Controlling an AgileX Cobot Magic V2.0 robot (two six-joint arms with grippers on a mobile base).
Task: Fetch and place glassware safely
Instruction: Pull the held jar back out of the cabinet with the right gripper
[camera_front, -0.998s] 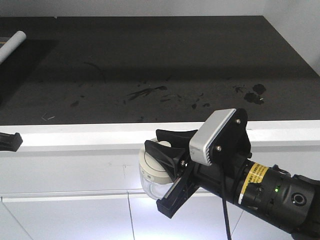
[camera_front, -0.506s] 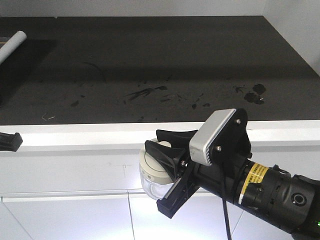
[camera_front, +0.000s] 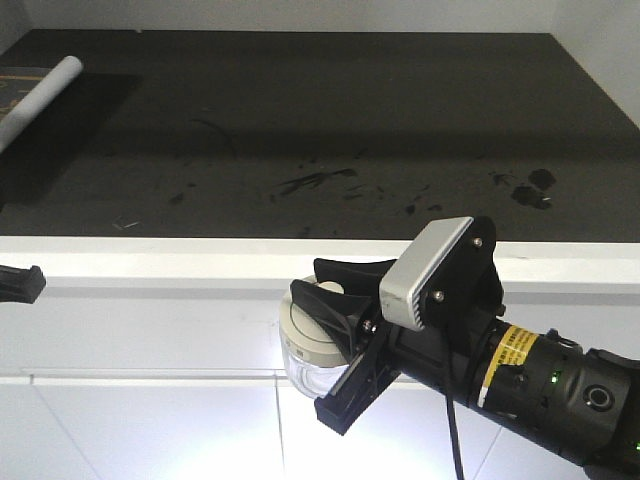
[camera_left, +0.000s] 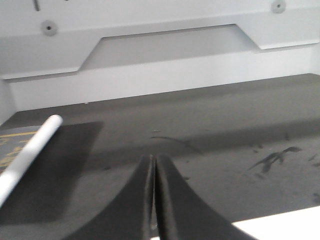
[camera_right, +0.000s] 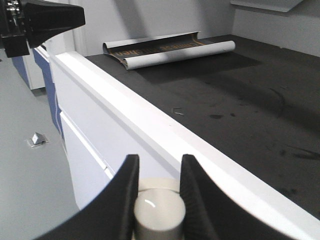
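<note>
The glassware, a small clear jar (camera_front: 303, 362) with a cream-white lid, hangs in front of the white cabinet face, just below the counter's front edge. My right gripper (camera_front: 307, 280) is shut on it. In the right wrist view its black fingers (camera_right: 131, 172) clamp the lid's round knob (camera_right: 159, 212) from both sides, with the gripper (camera_right: 160, 159) beside the white edge. My left gripper (camera_left: 152, 159) is shut with nothing in it, pointing toward the dark counter. Only its tip (camera_front: 22, 282) shows at the left of the front view.
The dark counter top (camera_front: 350, 120) carries scuffs and stains (camera_front: 530, 188) and ends in a white front rim (camera_front: 180, 265). A rolled white-and-dark paper sheet (camera_front: 42, 98) (camera_left: 30, 150) (camera_right: 175, 52) lies at its far left. White walls close the back and right.
The counter and paper roll have shifted right in the front view. Both grippers and the jar keep their place in the frame.
</note>
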